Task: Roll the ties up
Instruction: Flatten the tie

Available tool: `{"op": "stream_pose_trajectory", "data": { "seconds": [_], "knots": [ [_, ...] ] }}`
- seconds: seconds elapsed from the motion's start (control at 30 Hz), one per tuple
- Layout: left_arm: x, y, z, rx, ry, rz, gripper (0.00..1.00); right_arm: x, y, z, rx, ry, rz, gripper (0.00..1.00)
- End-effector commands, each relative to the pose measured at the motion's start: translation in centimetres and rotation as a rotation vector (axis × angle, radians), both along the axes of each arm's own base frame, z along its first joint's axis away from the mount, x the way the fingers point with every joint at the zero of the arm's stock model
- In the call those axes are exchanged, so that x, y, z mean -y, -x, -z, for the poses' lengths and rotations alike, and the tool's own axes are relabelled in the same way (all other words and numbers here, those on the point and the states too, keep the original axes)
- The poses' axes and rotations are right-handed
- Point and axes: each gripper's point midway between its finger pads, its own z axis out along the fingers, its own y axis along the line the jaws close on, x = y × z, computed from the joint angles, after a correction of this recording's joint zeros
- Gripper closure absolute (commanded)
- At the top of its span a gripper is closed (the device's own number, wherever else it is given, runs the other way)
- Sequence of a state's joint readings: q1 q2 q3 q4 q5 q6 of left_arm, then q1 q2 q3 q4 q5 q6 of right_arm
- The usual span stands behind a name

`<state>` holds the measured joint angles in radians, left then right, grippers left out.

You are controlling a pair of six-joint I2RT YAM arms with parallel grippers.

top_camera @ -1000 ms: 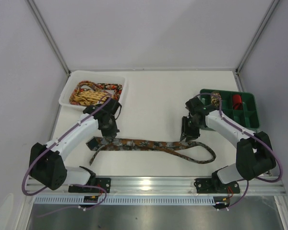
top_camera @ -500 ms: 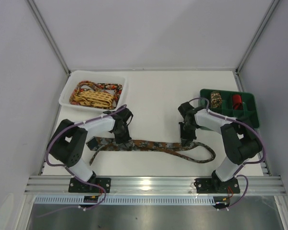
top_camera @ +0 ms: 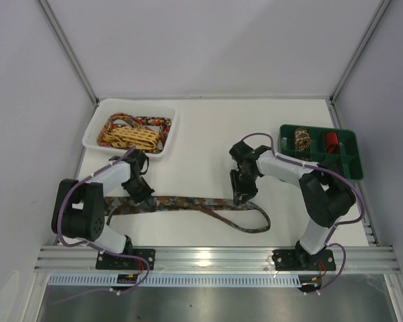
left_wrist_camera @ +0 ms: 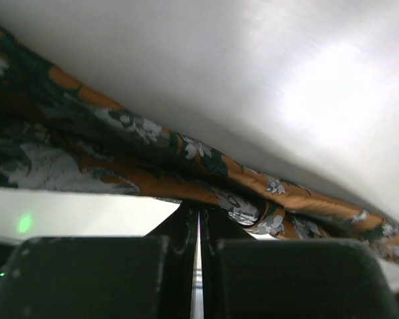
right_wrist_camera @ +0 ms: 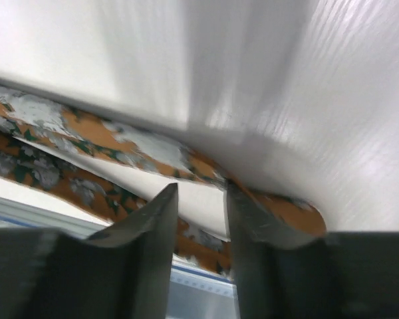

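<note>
A dark brown and orange mottled tie lies in a long strip across the near table, looping back at its right end. My left gripper is shut, its tips pinching the tie's near edge close to the left end; in the left wrist view the left gripper shows only a hairline gap. My right gripper stands open over the tie right of the middle. In the right wrist view the right gripper has a strip of the fabric between its open jaws.
A white tray at the back left holds a yellow lattice tie and a red-floral tie. A green divided tray at the right holds a brown rolled coil and a red coil. A metal rail runs along the near edge.
Both grippers have moved left along the table and the tie has slid left with them, its right loop pulled in. The right jaws closed in, then reopened.
</note>
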<state>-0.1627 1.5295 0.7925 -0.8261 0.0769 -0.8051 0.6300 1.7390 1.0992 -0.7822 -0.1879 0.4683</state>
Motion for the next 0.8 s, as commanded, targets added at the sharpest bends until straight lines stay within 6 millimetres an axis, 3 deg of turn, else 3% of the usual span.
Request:
{"op": "stream_pose_trajectory", "data": {
  "seconds": [0.0, 0.13, 0.17, 0.2, 0.27, 0.37, 0.4, 0.5, 0.77],
  "knots": [
    [-6.2, 1.2, 0.1, -0.014, -0.279, -0.056, 0.99, 0.9, -2.7, -3.7, 0.099, 0.002, 0.032, 0.56],
    [-6.7, -0.4, -1.6, 0.032, -0.279, -0.05, 0.99, 5.1, -2.5, -5.8, 0.12, 0.071, 0.144, 0.37],
    [-6.6, -0.6, -1.9, 0.041, -0.268, -0.03, 0.99, 5.9, -1.7, -6.6, 0.119, 0.075, 0.162, 0.33],
    [-6.5, -0.9, -2.3, 0.057, -0.26, -0.026, 1.0, 6.8, -0.8, -6.1, 0.095, 0.089, 0.182, 0.32],
    [-5.8, -1.6, -2.9, 0.097, -0.218, -0.005, 0.99, 7.3, 0.7, -6.0, 0.057, 0.083, 0.214, 0.31],
    [-4.8, -2.4, -3.9, 0.169, -0.157, 0.02, 0.91, 8.1, 2.4, -4.8, 0.016, 0.099, 0.232, 0.32],
    [-4.6, -2.6, -4.3, 0.194, -0.145, 0.023, 0.81, 8.0, 2.5, -4.8, 0.021, 0.09, 0.244, 0.32],
    [-3.9, -3.1, -5.4, 0.254, -0.116, 0.054, 0.66, 7.4, 2.3, -4.3, 0.006, 0.07, 0.265, 0.33],
    [-1.5, -4.0, -6.9, 0.337, -0.059, 0.134, 0.6, 8.4, 2.9, -2.7, -0.079, 0.182, 0.311, 0.43]
  ]
}}
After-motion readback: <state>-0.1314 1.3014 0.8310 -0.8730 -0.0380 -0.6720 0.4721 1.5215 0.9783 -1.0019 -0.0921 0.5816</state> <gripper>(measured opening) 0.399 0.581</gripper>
